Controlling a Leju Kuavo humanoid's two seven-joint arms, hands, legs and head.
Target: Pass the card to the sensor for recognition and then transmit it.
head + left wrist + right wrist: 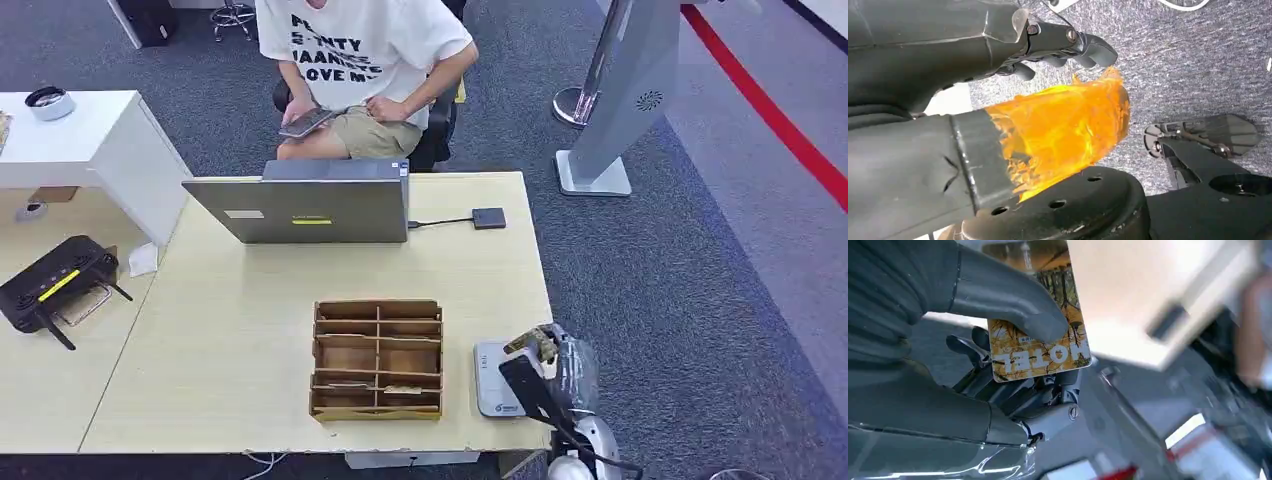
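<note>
the yellow-brown hotel card (pixel 1040 347), printed with bare trees, is pinched between the right hand's (pixel 998 365) thumb and fingers, held just above the grey sensor (pixel 493 378) at the table's near-right edge.

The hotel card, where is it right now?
The hotel card is held in the right hand, pinched under its thumb, at the table's right front corner, just above the grey sensor pad beside the wooden organizer.
</note>
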